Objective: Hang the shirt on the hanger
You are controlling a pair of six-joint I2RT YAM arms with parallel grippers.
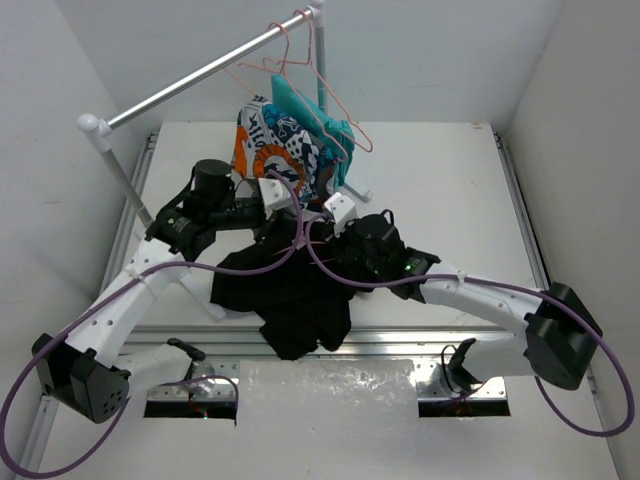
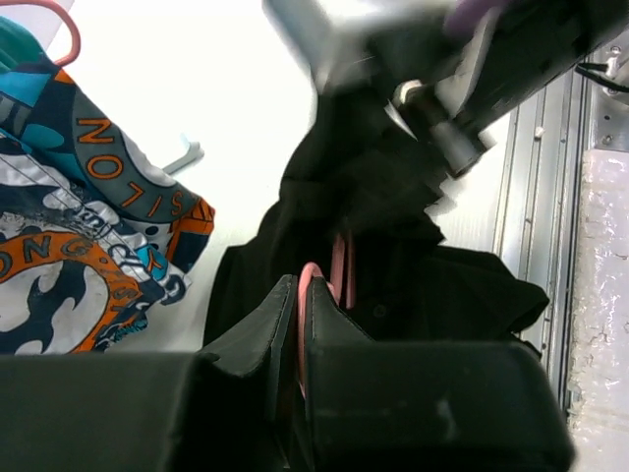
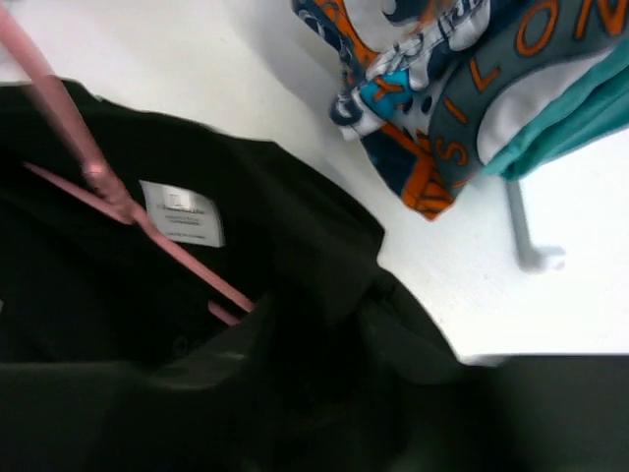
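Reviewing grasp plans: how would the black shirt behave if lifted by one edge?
Likely floppy: the shirt lies crumpled in folds. It would probably sag and bunch. It may slip along the thin wire of the hanger inside it.

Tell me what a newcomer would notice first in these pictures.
The large crumpled black fabric shirt heaped at the front edge of the white table, partly hanging over it, stands out first. Next comes the thin pink wire hanger reaching into its neck opening by the white label, pinched by the left gripper. Behind, a loud orange-blue-white patterned garment hangs from the metal rail.
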